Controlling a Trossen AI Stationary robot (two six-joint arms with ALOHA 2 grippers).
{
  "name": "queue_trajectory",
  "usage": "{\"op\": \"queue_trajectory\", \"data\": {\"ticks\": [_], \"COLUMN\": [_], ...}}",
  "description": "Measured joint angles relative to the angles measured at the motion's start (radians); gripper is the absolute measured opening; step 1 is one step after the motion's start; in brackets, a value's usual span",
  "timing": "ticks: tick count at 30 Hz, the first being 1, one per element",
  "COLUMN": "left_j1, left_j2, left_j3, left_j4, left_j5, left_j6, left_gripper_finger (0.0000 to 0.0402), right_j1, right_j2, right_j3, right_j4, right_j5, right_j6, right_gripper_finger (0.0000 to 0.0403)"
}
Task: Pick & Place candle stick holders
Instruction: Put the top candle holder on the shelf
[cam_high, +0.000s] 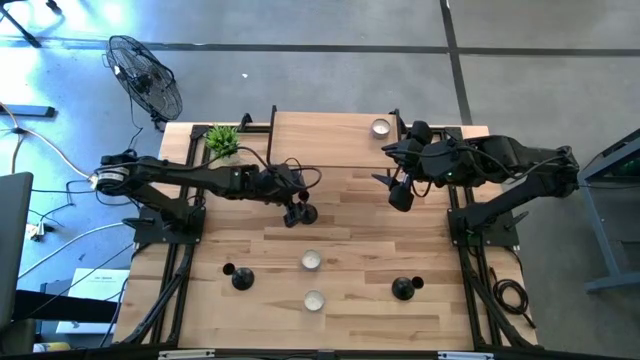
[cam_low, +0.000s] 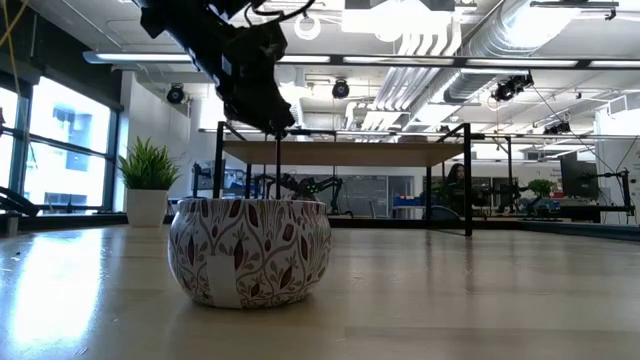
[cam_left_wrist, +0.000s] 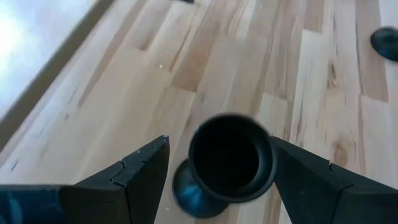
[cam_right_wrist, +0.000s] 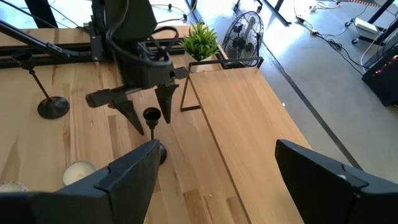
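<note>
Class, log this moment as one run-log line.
left gripper: open around candle holder | right gripper: open, empty, waiting | tealight cups: on table

A grey concrete floor (cam_high: 330, 25) is seen around the wooden table (cam_high: 340, 215). A standing fan (cam_high: 146, 78) and a potted plant (cam_high: 222, 140) are placed near one corner. Large windows (cam_low: 55, 150) and ceiling ducts (cam_low: 480, 40) are shown behind.

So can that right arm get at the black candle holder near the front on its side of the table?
Probably yes. The right gripper hangs open by the raised shelf at the table's back, and bare wood lies between it and that candle holder. Nothing stands in the way.
</note>
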Motion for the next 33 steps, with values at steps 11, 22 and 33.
{"op": "queue_trajectory", "data": {"ticks": [11, 22, 33], "left_j1": [0.000, 0.000, 0.000], "left_j2": [0.001, 0.001, 0.001], "left_j3": [0.000, 0.000, 0.002], "left_j4": [-0.002, -0.002, 0.002], "left_j5": [-0.016, -0.017, -0.002], "left_j6": [0.000, -0.023, -0.027], "left_gripper_finger": [0.0264, 0.0238, 0.0098], "right_j1": [0.000, 0.000, -0.001], "right_j2": [0.000, 0.000, 0.000], "right_j3": [0.000, 0.000, 0.000], "right_j4": [-0.004, -0.005, -0.005], "right_j5": [0.000, 0.000, 0.000], "right_j6": [0.002, 0.004, 0.004], "right_gripper_finger": [0.0312, 0.0312, 0.0312]}}
